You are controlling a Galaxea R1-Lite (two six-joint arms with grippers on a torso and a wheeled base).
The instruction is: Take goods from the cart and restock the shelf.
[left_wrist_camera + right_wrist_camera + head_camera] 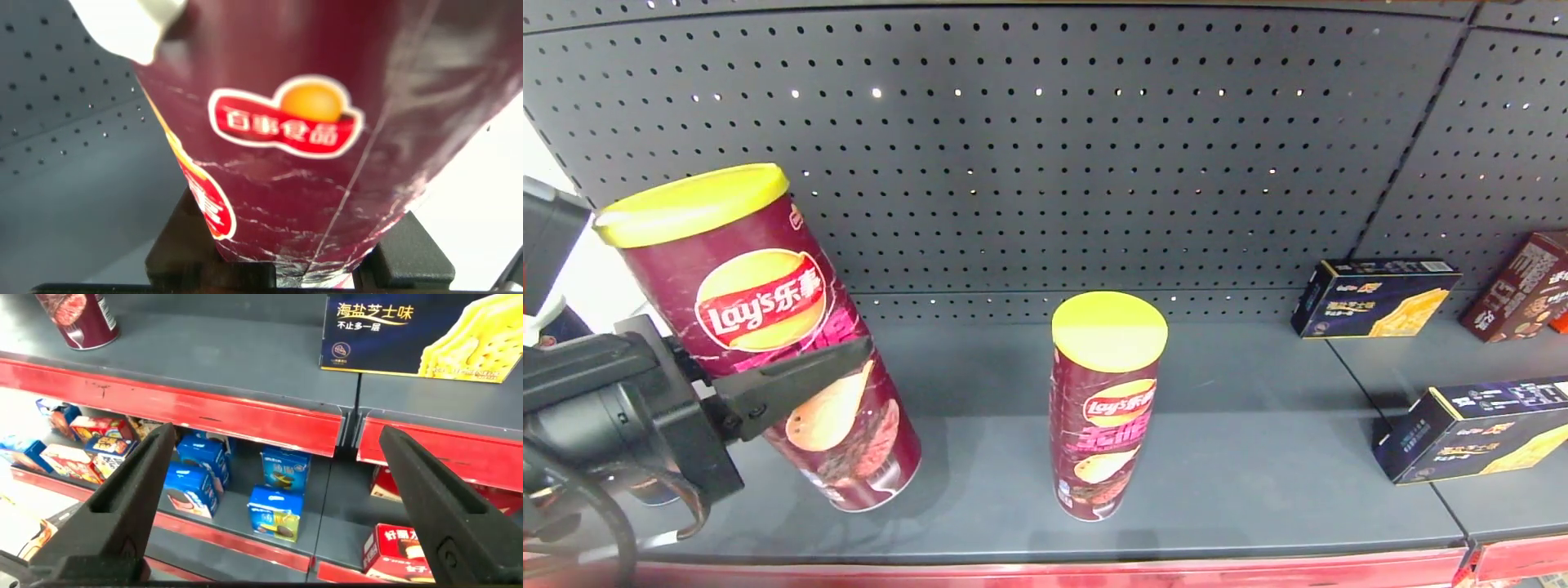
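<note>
**Item 1.** Tall cylindrical chip tube (760,310), maroon card with a yellow plastic lid. It is on the left of the shelf, towards the near edge, and tilted so that its lid leans left and its base points right. Whether the base touches the shelf board cannot be told. It is held at mid-height by the left gripper (837,359), whose black fingers are clamped on either side of the tube wall. One finger crosses the printed front.

**Item 2.** A second maroon chip tube with a yellow lid (1107,408). It stands upright at the centre of the shelf, well apart from the first and not gripped by anything.

**Item 3.** Right gripper (275,433). Its two black fingers are spread wide with nothing between them. It sits in front of and below the shelf's red front strip (204,404).

**Item 4.** Grey metal shelf board (1258,457), backed by a dark grey perforated panel (1054,163).

**Item 5.** Dark blue carton with gold print (1376,298), at far right against the back panel. A second dark blue carton (1478,429) lies near right, across the shelf join. A dark red carton (1519,286) leans at the far right edge.

**Item 6.** Lower tier: blue biscuit packs (278,510) stand in a row, with red boxes (400,547) to their right.
</note>
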